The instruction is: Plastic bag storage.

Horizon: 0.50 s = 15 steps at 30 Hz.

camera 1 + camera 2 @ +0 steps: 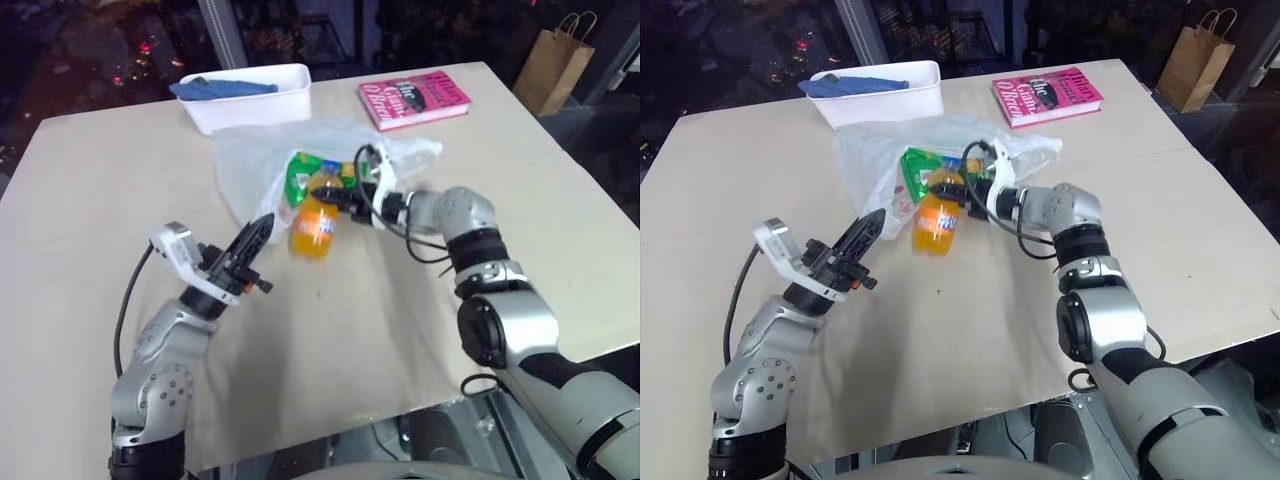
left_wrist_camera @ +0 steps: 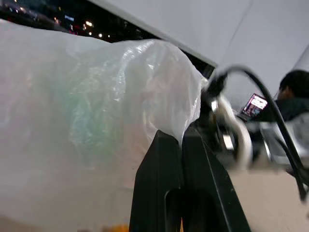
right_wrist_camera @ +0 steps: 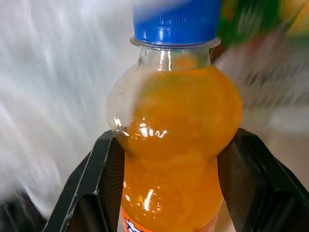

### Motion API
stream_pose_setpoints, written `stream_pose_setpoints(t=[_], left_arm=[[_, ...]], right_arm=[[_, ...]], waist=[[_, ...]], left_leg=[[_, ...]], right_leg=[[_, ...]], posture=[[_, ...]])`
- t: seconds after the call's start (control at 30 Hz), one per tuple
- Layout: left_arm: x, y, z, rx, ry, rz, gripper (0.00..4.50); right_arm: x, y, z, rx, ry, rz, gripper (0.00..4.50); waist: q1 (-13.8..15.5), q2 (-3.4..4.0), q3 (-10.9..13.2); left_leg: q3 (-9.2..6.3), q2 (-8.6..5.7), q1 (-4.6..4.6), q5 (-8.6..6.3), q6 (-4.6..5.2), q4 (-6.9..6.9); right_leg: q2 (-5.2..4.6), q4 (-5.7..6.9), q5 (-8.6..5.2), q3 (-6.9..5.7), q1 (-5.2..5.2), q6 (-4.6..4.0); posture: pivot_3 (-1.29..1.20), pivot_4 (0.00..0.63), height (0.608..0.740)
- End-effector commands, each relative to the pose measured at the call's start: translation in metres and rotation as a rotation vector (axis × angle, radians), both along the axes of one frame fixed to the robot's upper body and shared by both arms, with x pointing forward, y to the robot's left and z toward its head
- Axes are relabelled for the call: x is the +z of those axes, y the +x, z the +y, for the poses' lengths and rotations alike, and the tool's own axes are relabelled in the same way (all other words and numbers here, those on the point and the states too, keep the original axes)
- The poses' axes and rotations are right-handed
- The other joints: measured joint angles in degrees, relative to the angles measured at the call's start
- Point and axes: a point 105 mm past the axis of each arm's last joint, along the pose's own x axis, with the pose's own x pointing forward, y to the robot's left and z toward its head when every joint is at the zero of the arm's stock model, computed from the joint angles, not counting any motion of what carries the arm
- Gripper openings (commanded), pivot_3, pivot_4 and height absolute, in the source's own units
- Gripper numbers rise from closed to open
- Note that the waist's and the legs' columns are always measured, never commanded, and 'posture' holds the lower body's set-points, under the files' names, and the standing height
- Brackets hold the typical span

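The plastic bag (image 1: 250, 165), thin and translucent white, lies crumpled on the table behind both grippers. A green packet (image 1: 298, 176) shows through it. My left gripper (image 1: 258, 232) is shut, pinching the bag's near edge (image 2: 169, 106) at its fingertips (image 2: 164, 145). My right gripper (image 3: 169, 159) reaches in from the right and is shut on an orange soda bottle (image 1: 314, 226) with a blue cap (image 3: 175, 20). The bottle hangs at the bag's front, just right of the left gripper's tips.
A white rectangular bin (image 1: 255, 100) holding a blue cloth (image 1: 222, 87) stands behind the bag. A pink book (image 1: 414, 98) lies at the back right. A brown paper bag (image 1: 554, 66) stands beyond the table's far right corner. Bare beige tabletop (image 1: 90, 200) spreads left and front.
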Motion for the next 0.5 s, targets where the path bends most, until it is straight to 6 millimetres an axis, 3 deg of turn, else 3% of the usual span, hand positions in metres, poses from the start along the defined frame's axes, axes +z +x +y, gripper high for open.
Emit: stream_pose_setpoints(t=[0.03,0.2,0.43,0.5], left_arm=[[0.01,-0.01,-0.006,-0.044,0.025,-0.048,0.0],[0.01,-0.01,-0.011,-0.066,0.033,-0.054,0.0],[0.011,-0.011,-0.016,-0.072,0.022,-0.056,0.0],[0.013,-0.009,-0.016,-0.068,0.016,-0.063,0.0]], right_arm=[[0.059,0.009,-0.002,-0.023,0.234,-0.034,2.23],[0.06,0.023,-0.001,-0.126,0.29,0.029,2.23],[0.038,0.03,0.028,-0.258,0.06,-0.159,2.23],[0.031,0.02,0.048,-0.204,0.057,-0.17,3.26]], waist=[[0.0,0.0,0.0],[0.0,0.0,0.0],[-1.1,0.01,0.0],[-1.4,0.01,0.0]], left_leg=[[0.0,0.0,0.0,0.0,0.0,-0.01],[0.0,0.01,0.02,0.0,0.0,-0.09],[0.06,0.04,0.03,0.0,0.0,-0.15],[0.05,0.04,0.03,0.0,0.0,-0.15]], right_leg=[[0.0,-0.01,0.0,0.0,0.0,0.0],[0.01,-0.06,0.0,-0.03,0.03,0.0],[0.03,-0.03,0.0,0.05,-0.02,0.0],[0.02,-0.04,0.0,0.05,-0.02,0.0]], posture=[[0.0,0.15,0.74],[0.0,0.15,0.74],[0.0,0.15,0.74],[0.0,0.15,0.74]])
